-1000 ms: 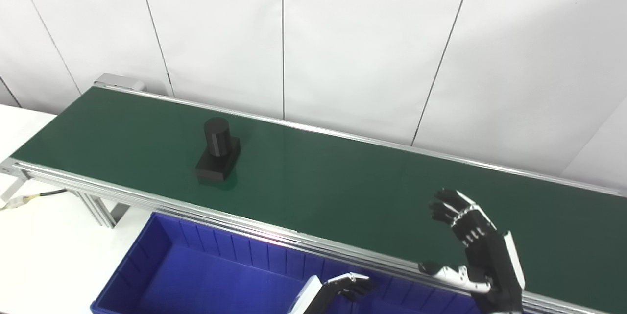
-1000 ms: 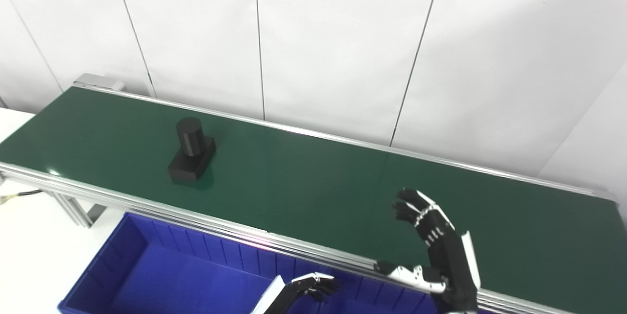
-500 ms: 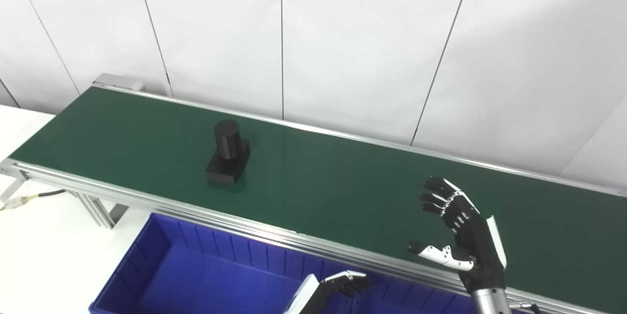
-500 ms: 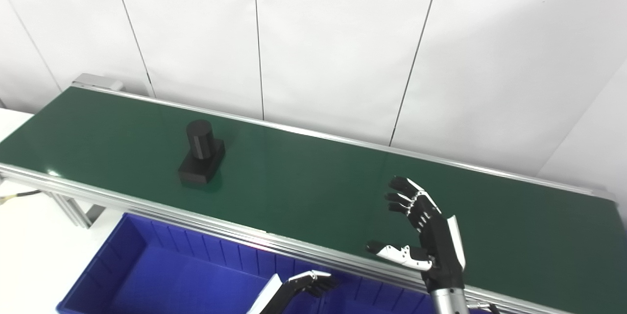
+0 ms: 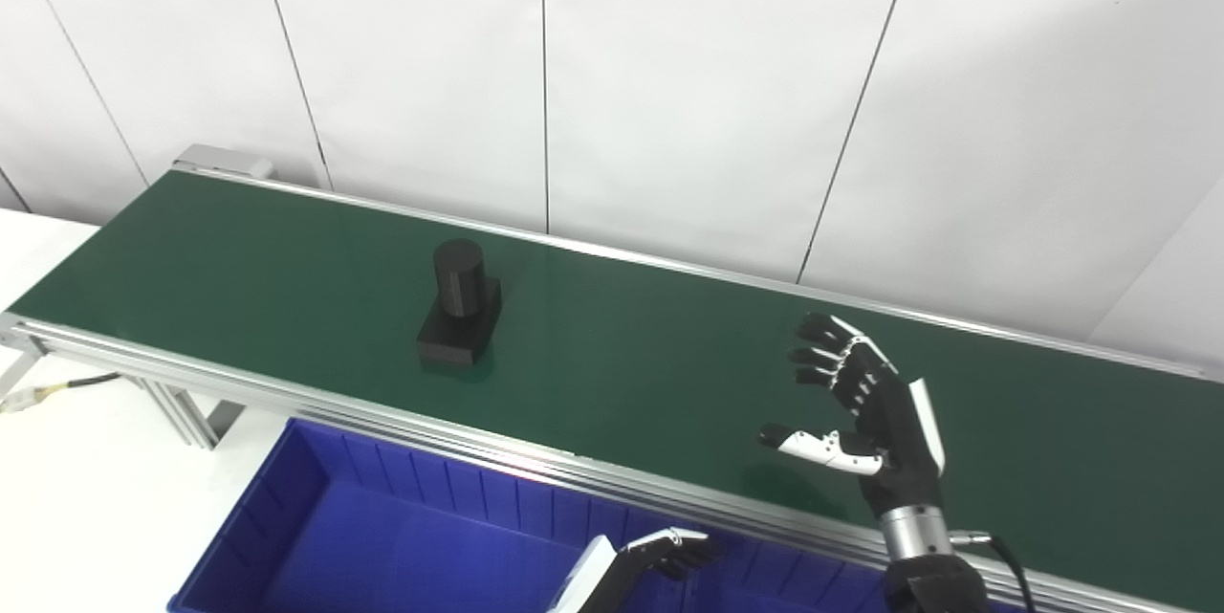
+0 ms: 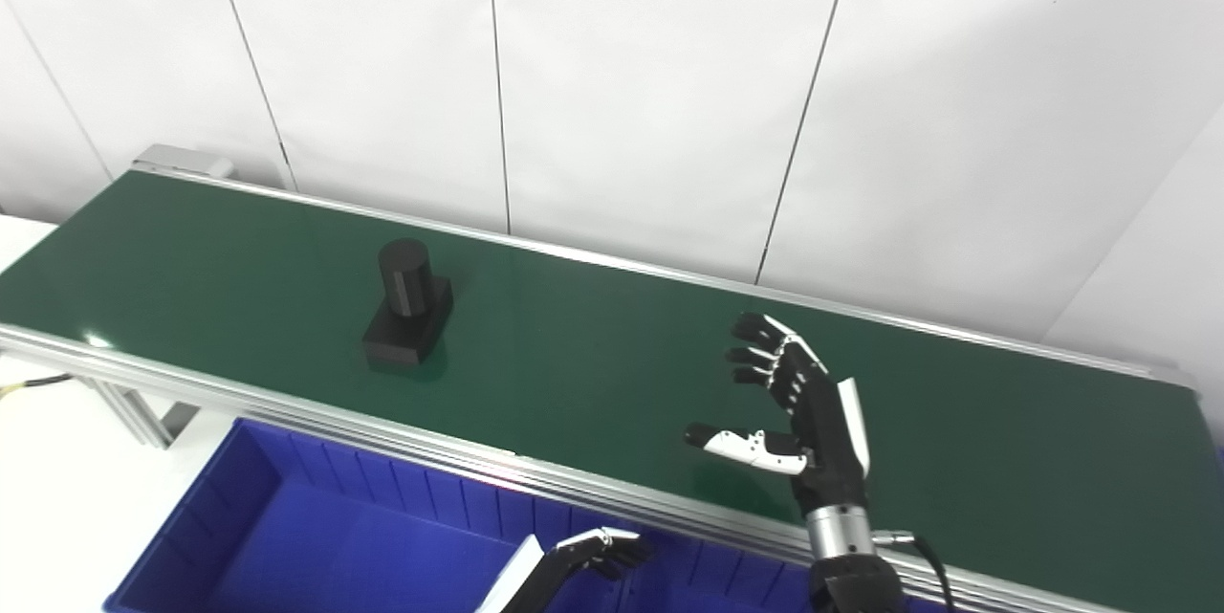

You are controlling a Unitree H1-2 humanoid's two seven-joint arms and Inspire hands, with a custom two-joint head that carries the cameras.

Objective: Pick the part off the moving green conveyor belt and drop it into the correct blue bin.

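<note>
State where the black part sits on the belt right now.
The black part stands on the left half of the green belt, above the blue bin and well left of the open right hand.

The part [image 5: 459, 305] is black: an upright cylinder on a rectangular base. It stands on the green conveyor belt [image 5: 622, 364], left of middle. The blue bin [image 5: 382, 536] lies at its 6 o'clock, below the belt's near rail.

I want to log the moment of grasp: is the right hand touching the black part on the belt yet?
Apart. In the left eye view, open green belt separates the right hand from the black part.
</note>
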